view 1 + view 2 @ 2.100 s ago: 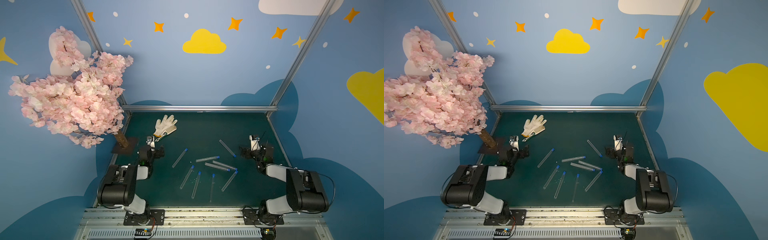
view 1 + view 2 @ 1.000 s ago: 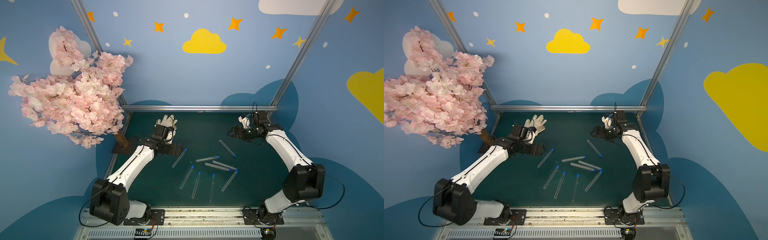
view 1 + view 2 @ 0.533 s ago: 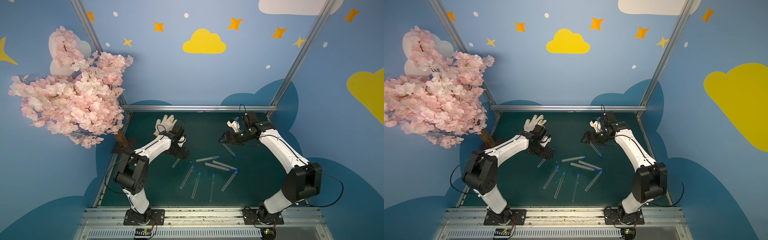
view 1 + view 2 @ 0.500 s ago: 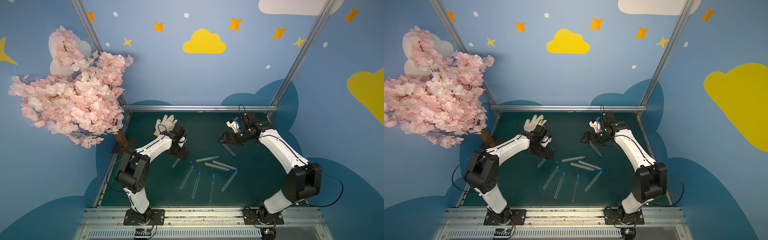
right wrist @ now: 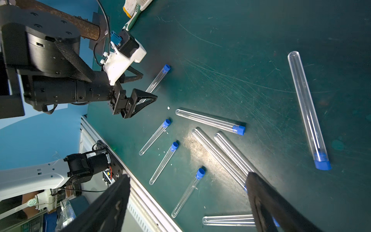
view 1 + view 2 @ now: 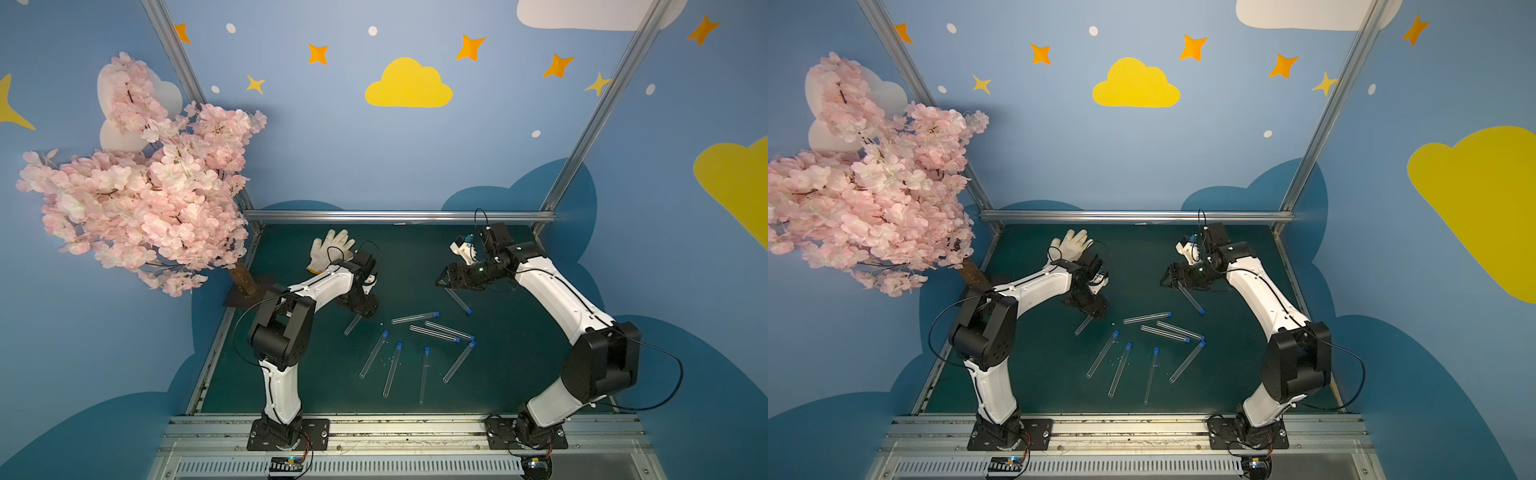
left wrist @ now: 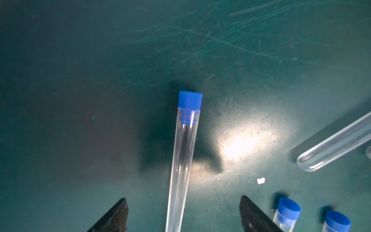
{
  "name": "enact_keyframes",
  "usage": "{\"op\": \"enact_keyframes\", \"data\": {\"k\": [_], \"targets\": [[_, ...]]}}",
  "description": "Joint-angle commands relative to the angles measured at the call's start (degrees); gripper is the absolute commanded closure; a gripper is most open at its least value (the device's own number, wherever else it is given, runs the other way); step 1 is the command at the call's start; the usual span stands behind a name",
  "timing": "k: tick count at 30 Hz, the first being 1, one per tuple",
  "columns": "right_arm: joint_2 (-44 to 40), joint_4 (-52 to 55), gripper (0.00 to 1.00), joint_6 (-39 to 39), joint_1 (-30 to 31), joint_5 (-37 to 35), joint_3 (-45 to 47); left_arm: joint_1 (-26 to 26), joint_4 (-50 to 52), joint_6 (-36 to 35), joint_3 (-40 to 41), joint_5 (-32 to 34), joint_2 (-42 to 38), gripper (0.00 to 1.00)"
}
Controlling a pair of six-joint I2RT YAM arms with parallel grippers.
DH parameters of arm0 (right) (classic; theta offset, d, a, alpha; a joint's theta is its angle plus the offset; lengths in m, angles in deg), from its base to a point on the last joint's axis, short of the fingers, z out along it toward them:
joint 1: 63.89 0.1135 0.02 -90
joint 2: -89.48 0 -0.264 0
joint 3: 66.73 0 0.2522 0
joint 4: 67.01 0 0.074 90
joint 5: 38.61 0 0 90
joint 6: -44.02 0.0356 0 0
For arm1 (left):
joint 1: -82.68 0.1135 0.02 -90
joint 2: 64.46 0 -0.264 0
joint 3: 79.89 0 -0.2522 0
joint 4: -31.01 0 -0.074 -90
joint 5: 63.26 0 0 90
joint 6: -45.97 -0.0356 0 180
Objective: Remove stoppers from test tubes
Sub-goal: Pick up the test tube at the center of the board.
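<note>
Several clear test tubes, each plugged with a blue stopper, lie scattered on the green mat (image 6: 519,374). My left gripper (image 6: 366,309) (image 6: 1097,308) hangs low over the leftmost tube (image 6: 352,325). In the left wrist view that tube (image 7: 181,160) runs between the gripper's (image 7: 183,197) open jaws without touching them, its stopper (image 7: 190,100) out ahead. My right gripper (image 6: 444,281) (image 6: 1168,281) is open above the rounded end of another tube (image 6: 457,300), whose stopper (image 6: 468,311) points toward me. In the right wrist view this tube (image 5: 305,108) lies off to one side of the gripper (image 5: 186,180).
A white glove (image 6: 330,249) lies at the back left of the mat, just behind my left wrist. A pink blossom tree (image 6: 137,187) stands at the left edge on a dark base (image 6: 245,291). Metal rails (image 6: 395,215) border the mat.
Both arms have reached out from their folded poses over the last two seconds. The left gripper has come down over the leftmost tube and the right gripper has moved toward its tube's rounded end.
</note>
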Motion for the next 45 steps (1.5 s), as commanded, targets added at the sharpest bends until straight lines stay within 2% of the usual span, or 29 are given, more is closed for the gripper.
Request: {"op": "enact_keyframes", "data": {"k": [1, 11, 31, 36, 45], "targets": [[0.72, 1.33, 0.11, -0.82, 0.16, 0.42, -2.05, -0.21, 0.0, -0.63, 0.19, 0.47, 0.95, 0.17], [2.03, 0.88, 0.14, -0.28, 0.2, 1.18, -3.56, -0.39, -0.59, -1.44, -0.18, 0.89, 3.03, 0.26], [2.69, 0.27, 0.14, 1.02, -0.79, 1.52, -3.78, -1.35, -0.84, -1.63, -1.19, 1.0, 5.68, 0.49], [2.22, 0.53, 0.14, 1.4, -1.61, 1.12, -3.42, -1.46, -0.66, -1.4, -1.52, 0.81, 5.89, 0.52], [1.26, -0.07, 0.15, 1.68, -3.39, 2.21, -2.07, -1.81, -1.19, -0.06, -0.09, -0.72, 5.97, 0.66]]}}
